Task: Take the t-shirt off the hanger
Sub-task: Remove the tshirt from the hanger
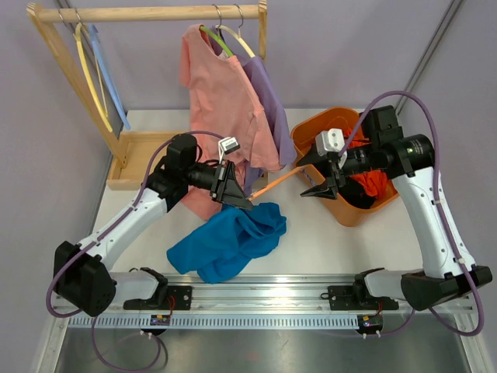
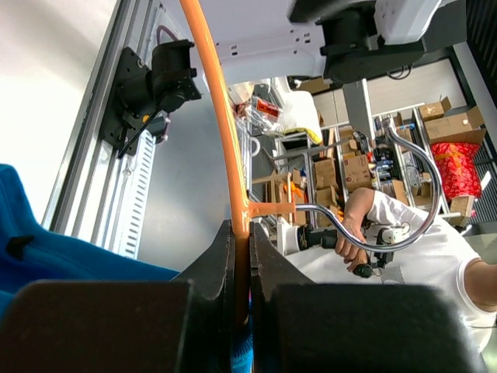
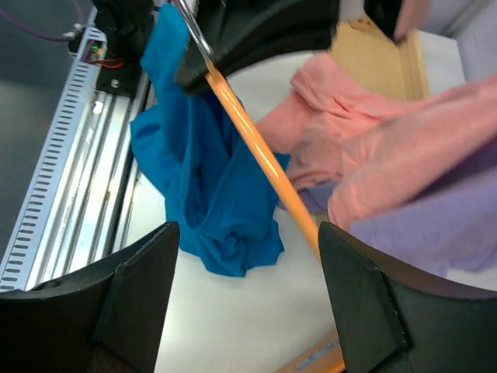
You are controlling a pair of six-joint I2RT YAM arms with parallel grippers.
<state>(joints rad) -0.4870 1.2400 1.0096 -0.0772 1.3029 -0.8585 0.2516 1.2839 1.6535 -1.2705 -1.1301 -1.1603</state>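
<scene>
Two shirts, pink [image 1: 221, 93] and purple [image 1: 268, 101], hang on the wooden rack [image 1: 147, 13]. Blue t-shirt [image 1: 229, 241] hangs from one arm of the orange hanger, just near-side of the left gripper [image 1: 233, 194]. Right gripper [image 1: 326, 183] is spread wide and holds nothing, at the orange basket [image 1: 311, 136] rim. Left gripper is clamped on the orange hanger [image 1: 279, 180] bar.

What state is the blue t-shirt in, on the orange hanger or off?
Still partly on. The blue t-shirt hangs from one arm of the hanger; the orange hanger is bare on the other side, held by the left gripper.
</scene>
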